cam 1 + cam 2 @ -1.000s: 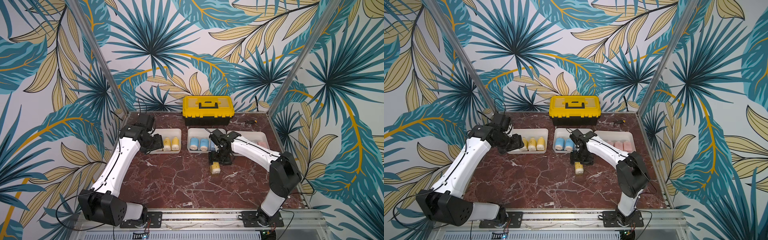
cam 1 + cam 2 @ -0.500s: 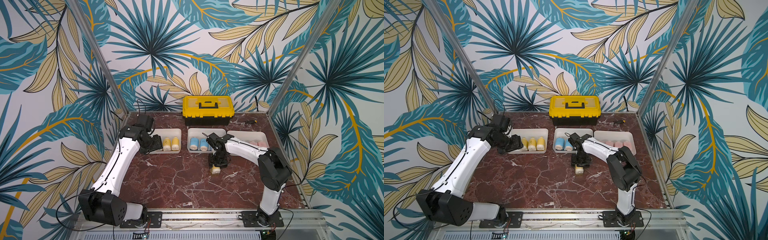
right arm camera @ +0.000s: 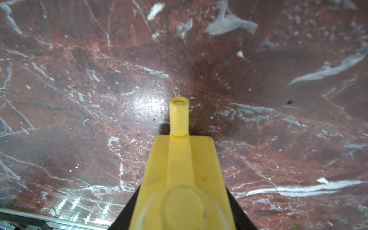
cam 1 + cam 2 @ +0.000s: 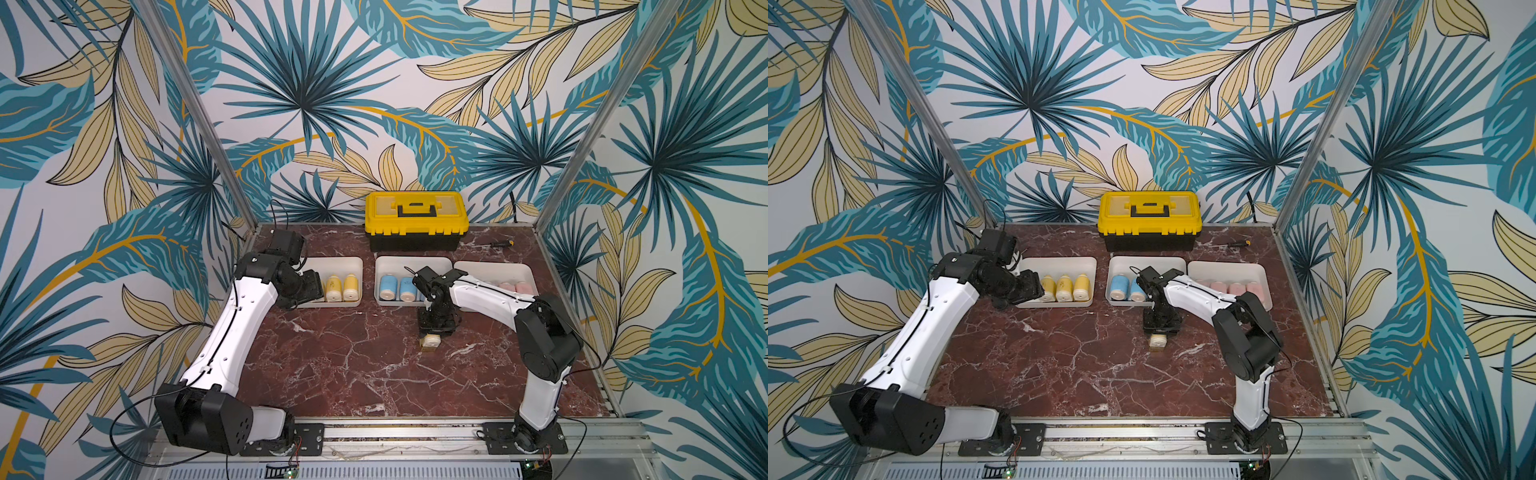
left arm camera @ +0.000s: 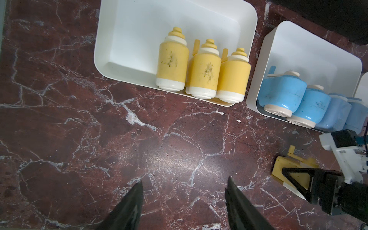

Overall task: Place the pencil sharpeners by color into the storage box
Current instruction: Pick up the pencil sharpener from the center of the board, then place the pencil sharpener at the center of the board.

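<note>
Yellow sharpener (image 3: 182,165) lies on the desk (image 4: 332,365) before the blue tray (image 4: 411,260), grasped by the right hand (image 4: 431,334). The released left hand (image 4: 311,286) hovers over the free end of the yellow tray (image 4: 336,261); carrying across, I reckon, risks a clash.

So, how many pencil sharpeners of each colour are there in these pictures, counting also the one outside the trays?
Yellow sharpeners: 4 (3 in a tray, 1 on the table in the right gripper)
Blue sharpeners: 4
Pink sharpeners: 4, partly hidden by the right arm
Total: 12
</note>
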`<state>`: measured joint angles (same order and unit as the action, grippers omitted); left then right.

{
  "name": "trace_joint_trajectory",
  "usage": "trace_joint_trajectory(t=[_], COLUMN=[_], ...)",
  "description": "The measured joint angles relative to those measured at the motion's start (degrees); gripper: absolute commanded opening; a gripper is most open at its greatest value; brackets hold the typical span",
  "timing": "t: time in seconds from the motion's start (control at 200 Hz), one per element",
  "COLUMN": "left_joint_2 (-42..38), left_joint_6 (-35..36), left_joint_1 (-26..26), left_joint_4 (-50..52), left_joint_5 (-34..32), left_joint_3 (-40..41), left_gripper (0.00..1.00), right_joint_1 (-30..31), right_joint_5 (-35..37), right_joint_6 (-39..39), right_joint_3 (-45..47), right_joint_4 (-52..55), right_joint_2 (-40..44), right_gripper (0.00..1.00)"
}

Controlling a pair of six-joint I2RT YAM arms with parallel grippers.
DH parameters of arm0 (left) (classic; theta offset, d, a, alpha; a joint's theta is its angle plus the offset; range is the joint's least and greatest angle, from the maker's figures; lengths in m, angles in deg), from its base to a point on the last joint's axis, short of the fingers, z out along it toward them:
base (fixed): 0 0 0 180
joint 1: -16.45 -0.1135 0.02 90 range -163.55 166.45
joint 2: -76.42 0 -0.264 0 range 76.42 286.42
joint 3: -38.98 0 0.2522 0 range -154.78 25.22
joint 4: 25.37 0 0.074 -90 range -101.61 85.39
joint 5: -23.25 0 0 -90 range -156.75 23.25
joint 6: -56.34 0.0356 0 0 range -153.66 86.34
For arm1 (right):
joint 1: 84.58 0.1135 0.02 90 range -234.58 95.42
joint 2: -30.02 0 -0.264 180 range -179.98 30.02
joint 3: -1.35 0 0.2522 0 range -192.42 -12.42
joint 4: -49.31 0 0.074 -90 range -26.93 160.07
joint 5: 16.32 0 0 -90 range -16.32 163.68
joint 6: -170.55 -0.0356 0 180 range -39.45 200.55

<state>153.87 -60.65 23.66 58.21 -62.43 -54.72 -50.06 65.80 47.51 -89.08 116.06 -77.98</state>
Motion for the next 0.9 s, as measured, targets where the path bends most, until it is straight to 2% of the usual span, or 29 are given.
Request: trace_joint_trajectory(t=[0.21, 0.39, 0.736, 0.901], left_joint_2=[-0.42, -0.79, -4.02, -4.81], left_joint_6=[0.13, 0.13, -0.07, -0.11], left_joint_1=[-0.46, -0.90, -2.64, -2.80], left_joint_4=[0.02, 0.02, 0.00, 0.02], left_joint_5=[0.04, 0.17, -0.22, -0.35], left_joint_3=[0.35, 0.39, 2.67, 3.28], left_gripper=[0.67, 0.67, 0.68, 0.68], right_joint_1=[1.57, 4.96, 13.20, 16.35], right_joint_5=[-0.68, -0.74, -0.24, 0.22], right_joint_6=[0.11, 0.33, 0.48, 0.48], right_joint_3=[-2.82, -11.23, -33.83, -41.68], right_joint_4=[1.20, 3.80, 10.45, 14.05], right_joint_2=[-0.02, -2.40, -19.12, -24.48], right_gripper=[0.36, 0.36, 0.36, 0.37])
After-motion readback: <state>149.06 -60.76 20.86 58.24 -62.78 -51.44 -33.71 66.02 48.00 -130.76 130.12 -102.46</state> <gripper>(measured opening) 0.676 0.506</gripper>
